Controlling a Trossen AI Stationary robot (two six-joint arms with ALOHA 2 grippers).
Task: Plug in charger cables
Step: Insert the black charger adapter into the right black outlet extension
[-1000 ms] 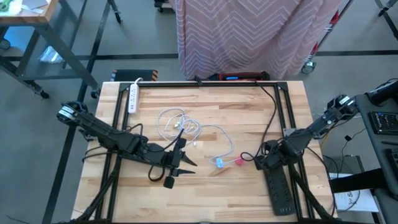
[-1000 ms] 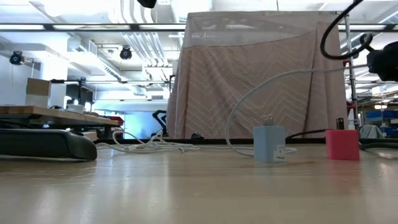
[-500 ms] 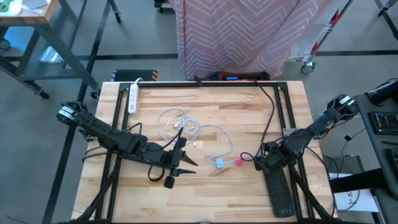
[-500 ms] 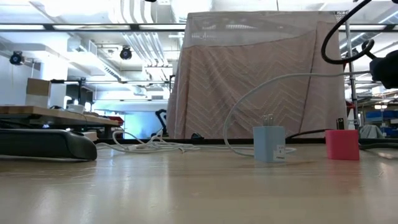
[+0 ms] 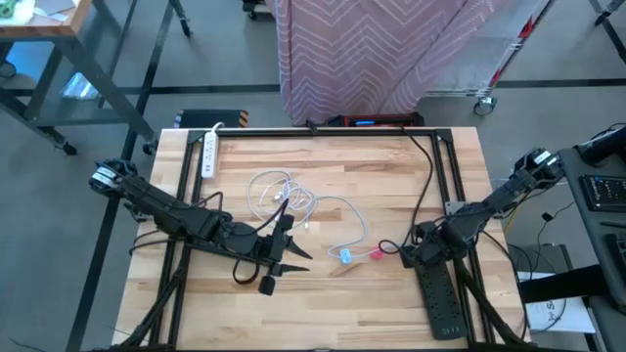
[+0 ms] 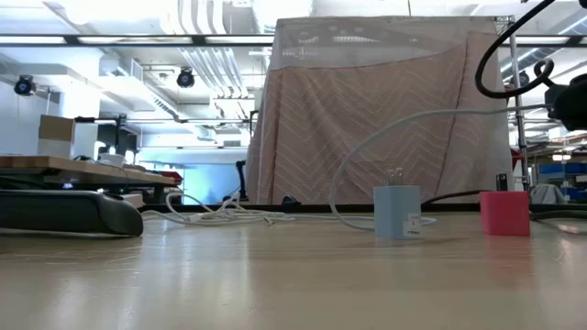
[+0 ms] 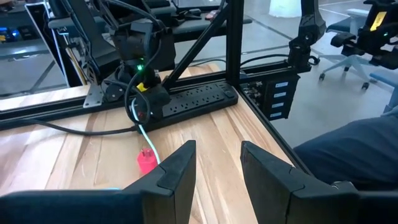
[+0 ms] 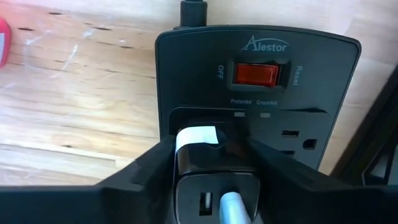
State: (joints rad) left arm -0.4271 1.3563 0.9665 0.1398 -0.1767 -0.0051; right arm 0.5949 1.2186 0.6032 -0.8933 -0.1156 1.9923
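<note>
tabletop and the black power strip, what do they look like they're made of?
Tabletop: looks like wood, butcher-block style; pale glued strips with visible grain, and a slight sheen in the low view. Black power strip: looks like moulded plastic with a matte finish, printed white lettering and a glossy red rocker switch. The right gripper holds a black charger block at its first outlet.

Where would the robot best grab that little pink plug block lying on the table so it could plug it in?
Probably across the two flat sides of the pink plug block, coming down from above. It lies free on the wood beside the light blue plug block, so a gripper has room around it. In the low view it shows as a squat, straight-sided block, easy to pinch. Which way its prongs point cannot be told.
</note>
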